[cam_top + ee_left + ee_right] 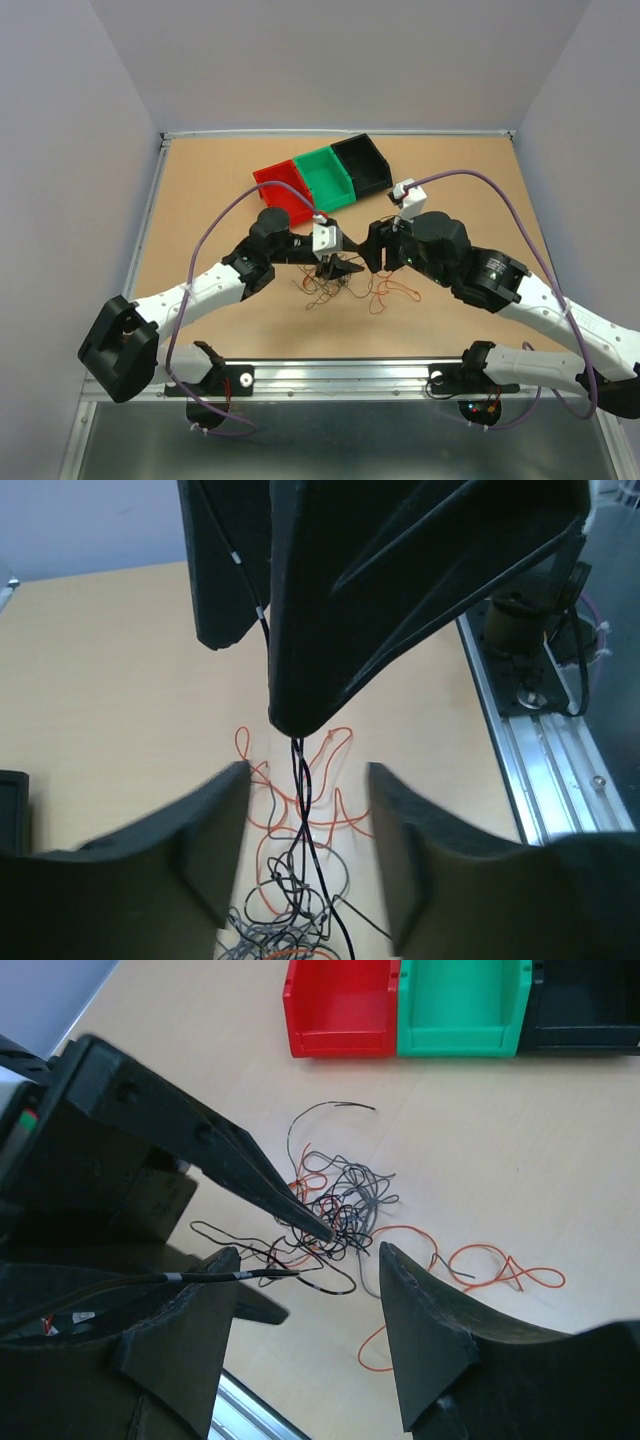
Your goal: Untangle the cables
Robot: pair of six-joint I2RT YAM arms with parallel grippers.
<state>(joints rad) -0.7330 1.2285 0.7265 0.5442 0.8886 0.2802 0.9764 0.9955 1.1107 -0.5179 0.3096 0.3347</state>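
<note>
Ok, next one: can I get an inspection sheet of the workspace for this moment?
Surface: tan table, no damage seen.
Job's things: thin cables knotted at centre; orange strands trail beside the knot.
Clutter: red bin, green bin, black bin in a far row, no wires seen inside.
End effectors: left end effector open high above the knot; right end effector open, a black strand lying across one finger.
Cables: purple arm cabling arcs over each arm.
Surroundings: plain walls; metal rail at near edge.
</note>
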